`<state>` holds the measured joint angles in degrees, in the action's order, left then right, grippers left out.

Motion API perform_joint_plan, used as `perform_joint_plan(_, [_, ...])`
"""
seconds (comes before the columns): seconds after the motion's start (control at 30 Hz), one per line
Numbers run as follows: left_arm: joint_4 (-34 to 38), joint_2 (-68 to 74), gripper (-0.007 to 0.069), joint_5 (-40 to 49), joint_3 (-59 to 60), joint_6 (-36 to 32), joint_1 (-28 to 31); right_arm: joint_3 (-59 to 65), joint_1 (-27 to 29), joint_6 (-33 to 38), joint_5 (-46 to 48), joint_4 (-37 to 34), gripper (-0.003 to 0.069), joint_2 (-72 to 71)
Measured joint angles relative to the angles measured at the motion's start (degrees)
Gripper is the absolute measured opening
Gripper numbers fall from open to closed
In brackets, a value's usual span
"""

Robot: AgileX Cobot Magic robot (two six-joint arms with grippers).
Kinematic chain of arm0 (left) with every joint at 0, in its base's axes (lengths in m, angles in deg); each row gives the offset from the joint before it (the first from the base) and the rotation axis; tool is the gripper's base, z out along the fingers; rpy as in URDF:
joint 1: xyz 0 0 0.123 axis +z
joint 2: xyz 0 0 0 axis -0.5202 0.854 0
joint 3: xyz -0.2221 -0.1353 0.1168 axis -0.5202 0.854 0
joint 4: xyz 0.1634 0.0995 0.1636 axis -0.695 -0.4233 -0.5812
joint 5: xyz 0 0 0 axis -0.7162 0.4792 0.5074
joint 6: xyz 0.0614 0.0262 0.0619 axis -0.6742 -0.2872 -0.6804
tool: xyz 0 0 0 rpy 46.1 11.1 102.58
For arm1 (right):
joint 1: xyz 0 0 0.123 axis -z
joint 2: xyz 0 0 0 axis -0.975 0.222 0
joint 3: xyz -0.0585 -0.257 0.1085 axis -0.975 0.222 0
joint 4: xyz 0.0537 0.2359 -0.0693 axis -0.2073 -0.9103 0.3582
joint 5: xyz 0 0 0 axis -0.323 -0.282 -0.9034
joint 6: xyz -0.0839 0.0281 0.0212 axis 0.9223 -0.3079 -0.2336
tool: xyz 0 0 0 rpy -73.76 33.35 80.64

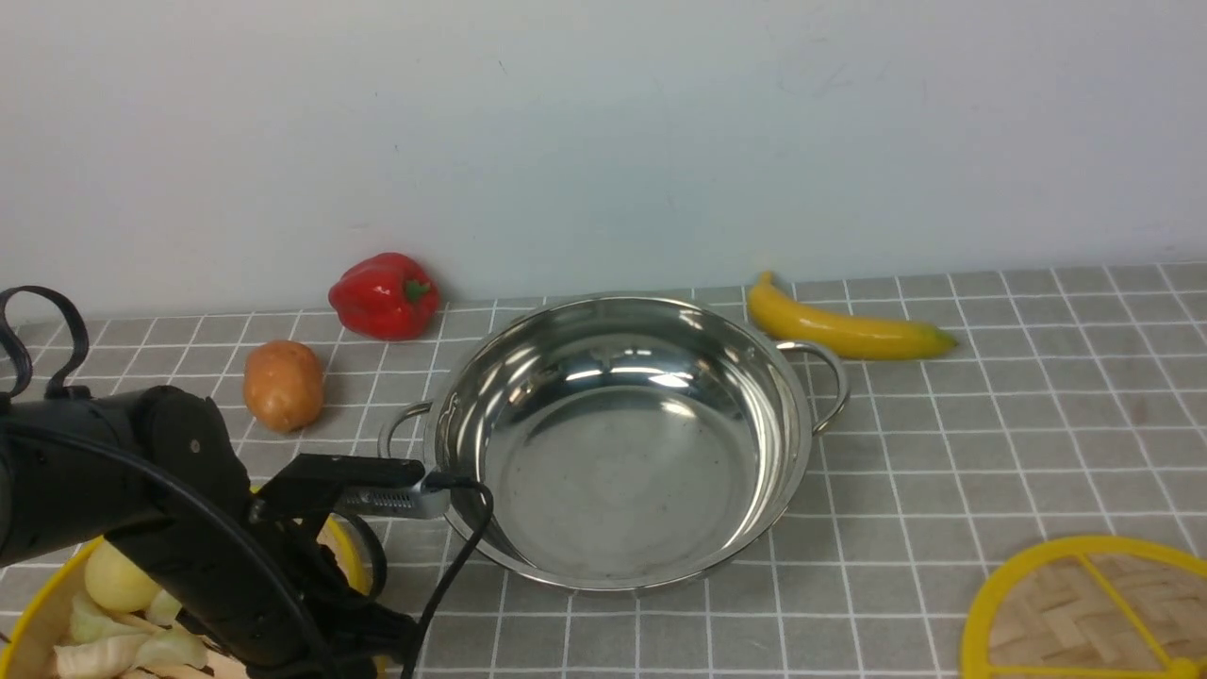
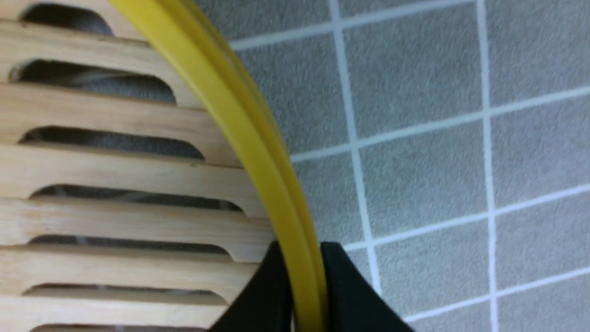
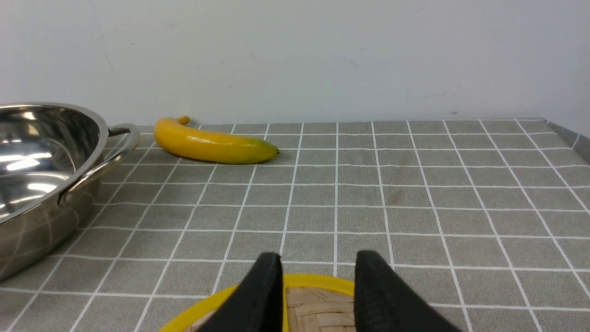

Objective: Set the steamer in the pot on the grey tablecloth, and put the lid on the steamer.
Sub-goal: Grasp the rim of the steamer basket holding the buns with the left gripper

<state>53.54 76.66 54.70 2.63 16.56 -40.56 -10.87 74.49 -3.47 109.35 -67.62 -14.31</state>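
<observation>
The steamer [image 1: 38, 604] sits at the near left on the grey tablecloth [image 1: 990, 424], mostly hidden behind my left arm. Its slatted wooden floor [image 2: 115, 170] and yellow rim [image 2: 239, 120] fill the left half of the left wrist view. My left gripper [image 2: 304, 263] is shut on that rim, one finger inside and one outside. The shiny pot [image 1: 613, 471] stands empty in the middle. At the near right lies the lid [image 1: 1084, 613]. My right gripper [image 3: 318, 258] hangs part open, well above the table and on the near side of the lid's [image 3: 313, 299] far edge, and is out of the front view.
A red pepper [image 1: 385, 294] and a potato [image 1: 283, 385] lie behind the pot on the left, a banana [image 1: 849, 330] behind it on the right. Pale vegetable pieces [image 1: 113, 575] lie in the steamer. My left arm's cable [image 1: 453, 556] hangs near the pot's rim.
</observation>
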Motion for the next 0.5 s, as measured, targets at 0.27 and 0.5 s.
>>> perform_joint_plan(0.27, [-2.3,-0.05,0.0046,2.73,-0.13,-0.11,0.0,0.0,0.0,0.0,0.0,0.0,0.0242,0.0])
perform_joint_plan(0.5, [-2.18,-0.05,0.0048,2.77,-0.15,-0.11,0.0,0.0,0.0,0.0,0.0,0.0,0.0242,0.0])
